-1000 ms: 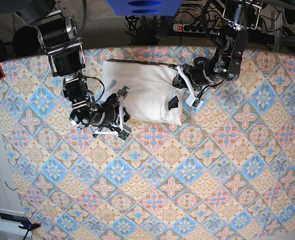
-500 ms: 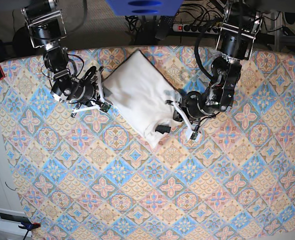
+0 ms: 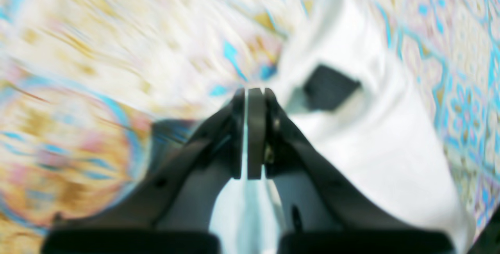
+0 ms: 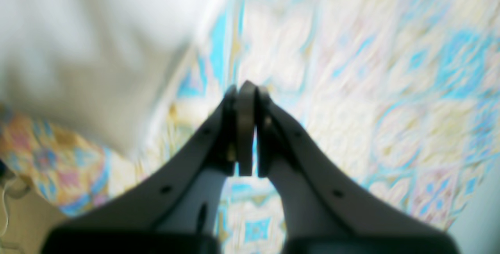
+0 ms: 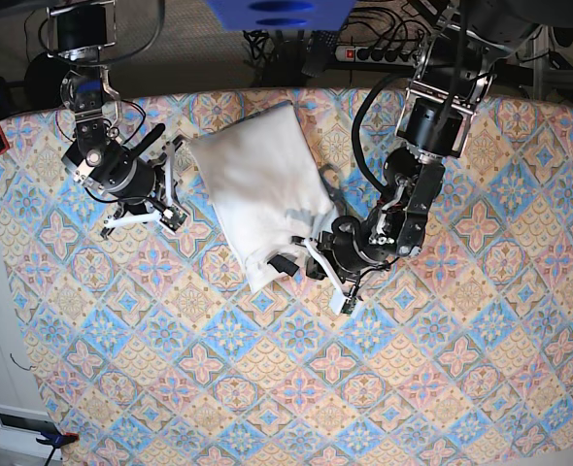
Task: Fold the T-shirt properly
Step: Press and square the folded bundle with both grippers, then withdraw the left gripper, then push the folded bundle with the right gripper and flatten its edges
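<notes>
— Patterned tablecloth; where's the partly folded T-shirt?
— Upper middle. Left gripper, jaws pressed together, touches its lower corner.
— Right gripper?
— Closed, empty, just beside the opposite edge.

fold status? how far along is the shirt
Partway: the T-shirt is a loose, partly folded rectangle on the patterned tablecloth. In hand: nothing visibly gripped; left gripper is shut beside its lower edge, right gripper shut beside it. Left: finish folding it.
</notes>
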Robot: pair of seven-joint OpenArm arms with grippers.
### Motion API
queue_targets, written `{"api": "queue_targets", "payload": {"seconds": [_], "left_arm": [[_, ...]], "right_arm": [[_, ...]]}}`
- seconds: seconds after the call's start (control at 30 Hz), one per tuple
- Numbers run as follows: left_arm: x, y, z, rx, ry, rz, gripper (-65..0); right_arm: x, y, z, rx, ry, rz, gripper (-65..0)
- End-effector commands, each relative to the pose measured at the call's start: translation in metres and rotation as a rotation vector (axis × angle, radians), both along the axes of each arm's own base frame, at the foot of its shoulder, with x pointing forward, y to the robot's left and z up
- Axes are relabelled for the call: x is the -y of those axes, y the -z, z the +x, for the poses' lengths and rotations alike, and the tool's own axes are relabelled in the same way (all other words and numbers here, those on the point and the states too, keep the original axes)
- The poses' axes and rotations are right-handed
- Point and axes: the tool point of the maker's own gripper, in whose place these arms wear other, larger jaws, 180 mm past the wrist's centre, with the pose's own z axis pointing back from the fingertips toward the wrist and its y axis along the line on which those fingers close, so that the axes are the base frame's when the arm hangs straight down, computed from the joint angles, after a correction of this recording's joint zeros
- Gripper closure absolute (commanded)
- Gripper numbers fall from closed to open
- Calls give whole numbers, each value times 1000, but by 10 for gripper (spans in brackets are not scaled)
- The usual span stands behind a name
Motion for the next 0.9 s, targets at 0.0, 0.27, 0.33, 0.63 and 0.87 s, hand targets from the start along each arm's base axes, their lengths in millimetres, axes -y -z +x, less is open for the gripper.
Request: {"api": "queue_targets", "payload": {"seconds": [0.0,0.27,0.33,0.63,0.87], "left_arm": [[-7,-25,16,75,-11,-8,-5],[-98,-42,-6,123,-224,9,-3],[-124,-41,-25,110,-285,18,-3],[-193,-54,-102,122,-448,89,-3],[-193,-62,-133,113,-460,60,-3]], "right_arm": [[-3,-7,-3,20,-10,4,0],[-92,-15,-21,21,-173,129,0],[-113,-17,-25,16,-191,174,0],[-189,-11,-10,-32,-266,289,0],[-218,5,2,-100,-288,313,0]]}}
